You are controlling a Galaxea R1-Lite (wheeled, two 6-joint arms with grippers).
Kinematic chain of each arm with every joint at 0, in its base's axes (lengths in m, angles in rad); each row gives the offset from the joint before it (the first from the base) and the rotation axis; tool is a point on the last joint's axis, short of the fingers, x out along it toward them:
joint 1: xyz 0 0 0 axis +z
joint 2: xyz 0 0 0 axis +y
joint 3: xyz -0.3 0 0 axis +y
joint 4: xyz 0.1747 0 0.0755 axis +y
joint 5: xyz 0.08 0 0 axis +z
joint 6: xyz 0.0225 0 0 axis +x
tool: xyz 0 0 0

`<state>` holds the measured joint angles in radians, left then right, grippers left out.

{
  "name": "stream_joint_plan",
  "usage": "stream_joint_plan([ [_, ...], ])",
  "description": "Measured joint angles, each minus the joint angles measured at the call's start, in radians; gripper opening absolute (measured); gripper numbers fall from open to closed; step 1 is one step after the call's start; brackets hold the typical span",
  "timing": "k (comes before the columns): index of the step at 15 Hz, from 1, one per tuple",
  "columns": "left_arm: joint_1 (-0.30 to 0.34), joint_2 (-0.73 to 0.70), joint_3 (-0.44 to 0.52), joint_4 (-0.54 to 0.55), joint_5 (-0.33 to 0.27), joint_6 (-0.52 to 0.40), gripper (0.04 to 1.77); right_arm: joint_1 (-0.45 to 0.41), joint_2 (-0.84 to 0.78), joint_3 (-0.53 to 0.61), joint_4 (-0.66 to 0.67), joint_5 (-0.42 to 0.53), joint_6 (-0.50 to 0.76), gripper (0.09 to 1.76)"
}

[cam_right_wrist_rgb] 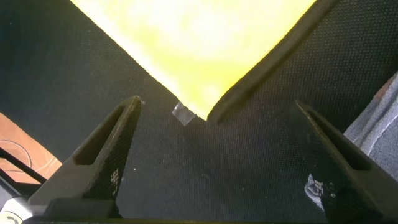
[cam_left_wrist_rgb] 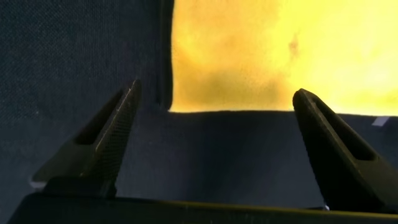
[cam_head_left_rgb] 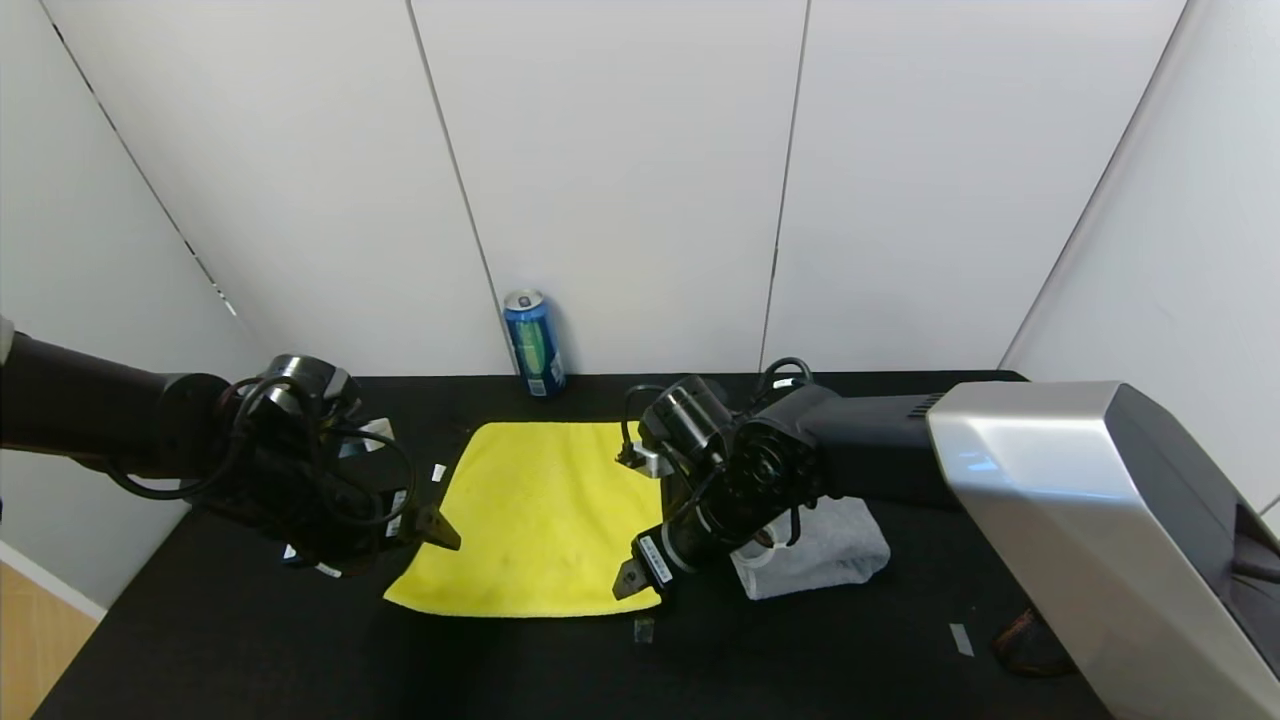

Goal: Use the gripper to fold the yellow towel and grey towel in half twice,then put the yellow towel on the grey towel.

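Yellow towel (cam_head_left_rgb: 535, 515) lay flat and unfolded on the black table (cam_head_left_rgb: 200, 640), in front of a blue can (cam_head_left_rgb: 534, 343) at the back edge. Grey towel (cam_head_left_rgb: 835, 555) sat bunched just right of it, partly hidden under the right arm. Left gripper (cam_head_left_rgb: 432, 527) hung at the yellow towel's left edge, jaws spread, nothing held. Right gripper (cam_head_left_rgb: 630, 580) hung over the towel's near right corner, jaws also spread and empty. Small tape strip (cam_right_wrist_rgb: 182, 114) lay by that corner.
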<state>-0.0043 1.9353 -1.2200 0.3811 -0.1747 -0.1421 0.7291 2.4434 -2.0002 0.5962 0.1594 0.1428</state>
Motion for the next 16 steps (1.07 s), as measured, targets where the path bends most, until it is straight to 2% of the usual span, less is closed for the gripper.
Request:
stream_joint_plan([
  [3,0.036,0.057,0.08,-0.079,-0.002,0.001,1.72,0.003,0.013,0.0,-0.008,0.003,0.001,1.71],
  [11,0.035,0.129,0.072,-0.083,-0.008,0.0,1.72,0.006,0.013,0.0,-0.009,0.003,0.005,1.71],
  [16,0.028,0.157,0.077,-0.139,-0.005,0.0,1.72,0.01,0.014,0.0,-0.019,0.004,0.008,1.71],
])
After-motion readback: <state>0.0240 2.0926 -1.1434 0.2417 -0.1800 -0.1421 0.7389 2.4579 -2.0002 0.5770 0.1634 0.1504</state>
